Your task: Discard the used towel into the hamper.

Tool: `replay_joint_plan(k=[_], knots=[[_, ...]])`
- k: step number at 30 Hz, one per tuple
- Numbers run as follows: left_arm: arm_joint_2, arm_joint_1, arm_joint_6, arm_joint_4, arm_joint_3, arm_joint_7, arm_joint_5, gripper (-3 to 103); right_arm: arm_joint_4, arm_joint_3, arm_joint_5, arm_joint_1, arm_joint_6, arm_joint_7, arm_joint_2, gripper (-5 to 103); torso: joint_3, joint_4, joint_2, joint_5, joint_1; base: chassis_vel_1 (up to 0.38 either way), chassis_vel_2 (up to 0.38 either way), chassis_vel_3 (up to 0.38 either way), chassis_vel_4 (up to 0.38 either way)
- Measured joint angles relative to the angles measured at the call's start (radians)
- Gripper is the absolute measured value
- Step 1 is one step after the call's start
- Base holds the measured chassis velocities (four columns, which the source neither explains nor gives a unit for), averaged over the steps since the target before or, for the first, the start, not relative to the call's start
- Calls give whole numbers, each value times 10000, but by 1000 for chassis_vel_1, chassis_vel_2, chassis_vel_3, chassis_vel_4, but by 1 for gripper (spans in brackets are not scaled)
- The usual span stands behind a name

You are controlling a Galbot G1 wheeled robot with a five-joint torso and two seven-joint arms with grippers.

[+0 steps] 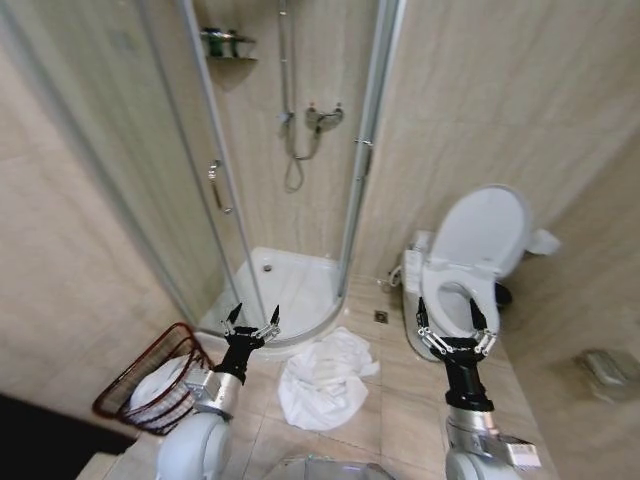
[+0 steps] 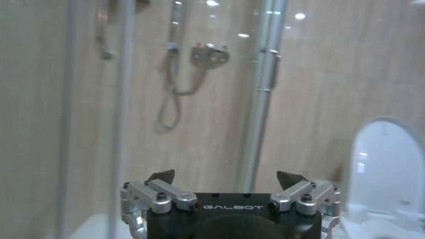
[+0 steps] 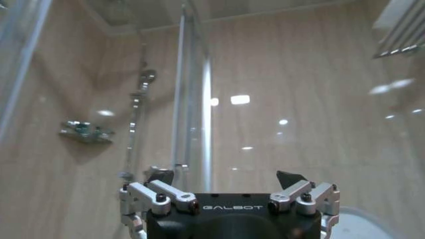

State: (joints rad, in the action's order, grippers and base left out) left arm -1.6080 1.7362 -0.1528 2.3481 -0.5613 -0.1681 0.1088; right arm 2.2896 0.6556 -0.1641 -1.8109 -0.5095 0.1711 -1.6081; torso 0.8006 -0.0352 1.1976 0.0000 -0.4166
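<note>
A crumpled white towel (image 1: 325, 378) lies on the tiled floor in front of the shower tray, between my two arms. The hamper (image 1: 150, 378), a dark reddish-brown wire basket with white cloth inside, stands at the lower left, just left of my left arm. My left gripper (image 1: 251, 321) is raised with its fingers spread open and empty, up and left of the towel. My right gripper (image 1: 455, 320) is also raised, open and empty, right of the towel and in front of the toilet. In the wrist views the left gripper (image 2: 226, 177) and right gripper (image 3: 226, 176) both show parted fingertips pointing at the wall.
A glass shower enclosure (image 1: 290, 160) with a white tray (image 1: 290, 290) stands ahead. A white toilet (image 1: 470, 260) with its lid up sits at the right. A floor drain (image 1: 382, 316) lies between the tray and the toilet. Tiled walls close in on the left and right.
</note>
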Motion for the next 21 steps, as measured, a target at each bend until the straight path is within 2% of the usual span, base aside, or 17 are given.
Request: replay_joint_plan(k=[8, 10, 13, 17, 21], knots=[[0, 0, 0, 0, 0, 0, 0, 100, -273, -2, 16, -41, -89, 155, 0, 100, 0, 1, 0, -1, 1, -103, -95, -103, -105], [0, 0, 0, 0, 1, 0, 0, 100, -670, -35, -133, 13, -89, 279, 0, 100, 0, 1, 0, -2, 0, -52, -28, -8, -63], [0, 0, 0, 0, -1, 0, 0, 100, -2129, -77, -276, 85, -482, 255, 0, 100, 0, -7, -1, 4, 0, 0, 0, 0, 0], [0, 0, 0, 0, 0, 0, 0, 100, -2404, -160, -258, -191, -496, 88, 0, 100, 0, 1, -2, 1, 0, 0, 0, 0, 0], [0, 0, 0, 0, 0, 0, 0, 100, -2237, -160, -136, -252, -408, 33, 0, 100, 0, 0, -2, 1, 0, 0, 0, 0, 0]])
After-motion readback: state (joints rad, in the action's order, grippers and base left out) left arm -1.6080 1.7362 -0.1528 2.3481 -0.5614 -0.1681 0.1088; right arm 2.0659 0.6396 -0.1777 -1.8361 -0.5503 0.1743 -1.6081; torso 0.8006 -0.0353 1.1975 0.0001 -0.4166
